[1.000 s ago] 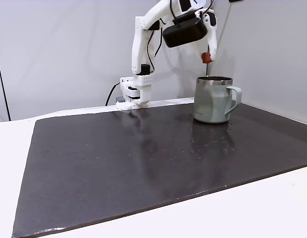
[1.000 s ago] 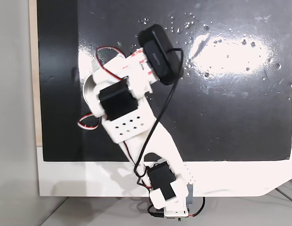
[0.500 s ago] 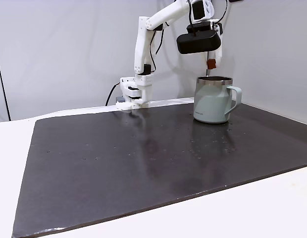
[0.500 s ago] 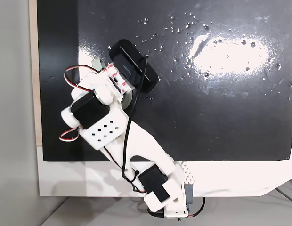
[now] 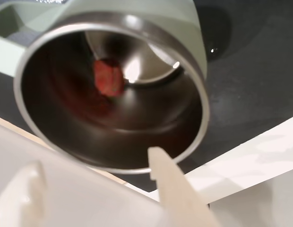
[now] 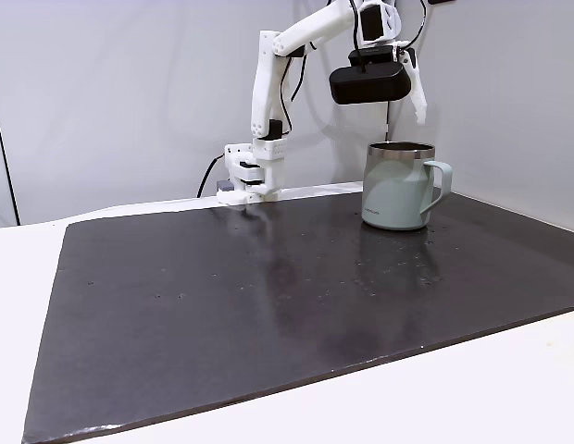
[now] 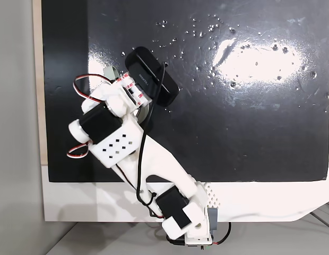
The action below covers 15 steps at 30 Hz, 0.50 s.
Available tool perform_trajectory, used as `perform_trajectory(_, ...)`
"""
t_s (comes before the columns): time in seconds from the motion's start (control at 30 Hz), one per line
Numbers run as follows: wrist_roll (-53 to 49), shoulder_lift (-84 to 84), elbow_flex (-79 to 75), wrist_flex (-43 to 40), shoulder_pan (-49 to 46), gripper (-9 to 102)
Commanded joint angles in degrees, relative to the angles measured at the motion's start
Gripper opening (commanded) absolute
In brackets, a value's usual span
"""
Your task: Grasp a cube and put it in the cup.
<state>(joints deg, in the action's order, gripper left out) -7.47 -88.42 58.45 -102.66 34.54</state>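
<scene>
One cube [image 5: 108,78] is seen in the wrist view, red-orange and blurred, inside the one cup [image 5: 137,28], below and ahead of the fingertips and well apart from them. It cannot be told whether the cube is resting on the steel bottom. The gripper [image 5: 94,168] is held above the cup's steel rim with its two fingers spread wide and nothing between them; one pale fingertip [image 5: 158,158] is seen over the near rim.

In a fixed view, the gripper [image 6: 412,97] is seen just above the cup [image 6: 395,190], which stands upright, its handle to the right, on the one dark mat [image 6: 268,296].

In the top-down fixed view, the cup is mostly covered by the arm [image 7: 132,154].
</scene>
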Motion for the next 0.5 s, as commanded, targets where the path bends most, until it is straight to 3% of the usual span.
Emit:
perform_trajectory(0.0, 0.44, -1.23, 0.00, -0.26, 0.53, 25)
perform_trajectory(0.47, 0.53, -3.08, 2.64, -0.26, 0.09, 24)
